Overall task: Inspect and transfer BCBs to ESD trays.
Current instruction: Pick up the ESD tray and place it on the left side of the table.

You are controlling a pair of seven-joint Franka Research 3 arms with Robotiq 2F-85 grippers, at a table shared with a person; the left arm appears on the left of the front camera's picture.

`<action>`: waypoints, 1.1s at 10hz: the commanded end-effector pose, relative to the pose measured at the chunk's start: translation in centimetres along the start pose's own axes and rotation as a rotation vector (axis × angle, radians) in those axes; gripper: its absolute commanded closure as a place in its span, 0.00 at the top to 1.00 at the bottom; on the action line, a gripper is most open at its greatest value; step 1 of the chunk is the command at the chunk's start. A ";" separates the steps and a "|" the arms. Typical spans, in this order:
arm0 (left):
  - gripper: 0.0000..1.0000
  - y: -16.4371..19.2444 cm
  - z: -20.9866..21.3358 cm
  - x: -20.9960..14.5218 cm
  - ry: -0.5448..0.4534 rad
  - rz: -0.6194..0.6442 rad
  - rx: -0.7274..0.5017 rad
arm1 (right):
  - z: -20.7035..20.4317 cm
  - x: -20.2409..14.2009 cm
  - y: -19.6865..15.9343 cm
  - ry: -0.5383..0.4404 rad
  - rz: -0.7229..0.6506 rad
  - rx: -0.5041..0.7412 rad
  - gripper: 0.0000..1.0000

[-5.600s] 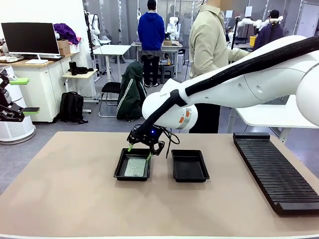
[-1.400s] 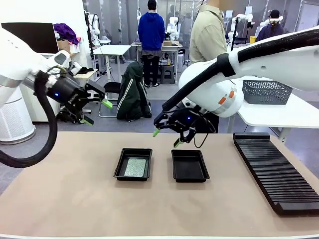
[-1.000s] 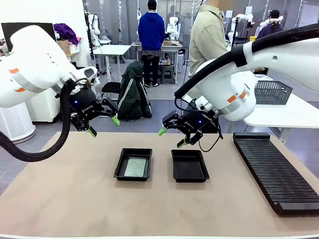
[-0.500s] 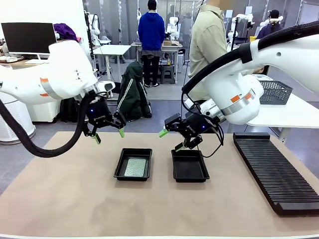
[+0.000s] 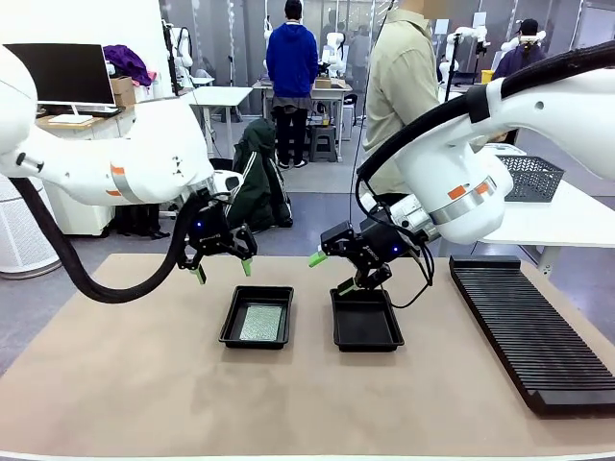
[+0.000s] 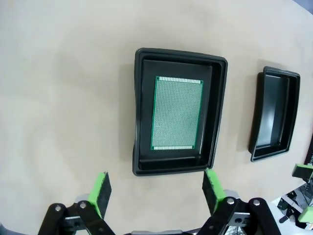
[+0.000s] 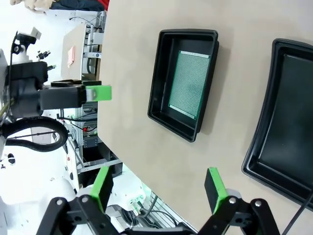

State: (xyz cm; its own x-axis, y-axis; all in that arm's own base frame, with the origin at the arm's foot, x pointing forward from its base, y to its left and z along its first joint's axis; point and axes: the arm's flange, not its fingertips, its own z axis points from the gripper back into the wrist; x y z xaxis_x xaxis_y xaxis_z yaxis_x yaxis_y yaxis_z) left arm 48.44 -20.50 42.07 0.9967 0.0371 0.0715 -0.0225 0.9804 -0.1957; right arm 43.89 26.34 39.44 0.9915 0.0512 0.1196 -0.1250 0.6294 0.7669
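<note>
Left gripper [image 5: 223, 271], jaws wide and empty, hovers by the far side of the left ESD tray [image 5: 229, 331], where a PCB [image 5: 260, 323] lies flat. The right gripper [image 5: 332, 273], equally open, hangs above the bare right tray [image 5: 395, 331]. A low descent could clip a rim and skid a tray.

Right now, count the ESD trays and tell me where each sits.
2: the left tray, holding a green board, and the empty right tray beside it, apart. None looks hidden.

left gripper [image 5: 223, 271] and right gripper [image 5: 332, 273] hover, jaws spread wide.
</note>
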 end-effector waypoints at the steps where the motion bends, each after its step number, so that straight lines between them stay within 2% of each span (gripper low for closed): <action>1: 1.00 -1.2 -1.4 0.7 -0.042 0.006 0.049 | 0.5 -0.7 -1.1 -0.009 0.022 0.047 1.00; 4: 1.00 -1.7 -3.2 1.2 -0.085 0.002 0.071 | 0.7 -0.8 -1.4 -0.012 0.026 0.061 1.00; 11: 1.00 -0.5 -7.7 1.8 -0.097 0.034 0.112 | 0.4 -0.4 -1.3 -0.013 0.026 0.089 1.00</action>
State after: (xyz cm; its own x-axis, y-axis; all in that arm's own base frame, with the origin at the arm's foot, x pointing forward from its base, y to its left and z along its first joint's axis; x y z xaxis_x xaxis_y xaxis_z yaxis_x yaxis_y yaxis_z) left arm 50.91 -21.98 35.33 0.9892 0.0623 0.1329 -0.0467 0.9920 -0.1172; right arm 44.07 25.29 39.07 0.9907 0.0483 0.1274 -0.1311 0.5929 0.7945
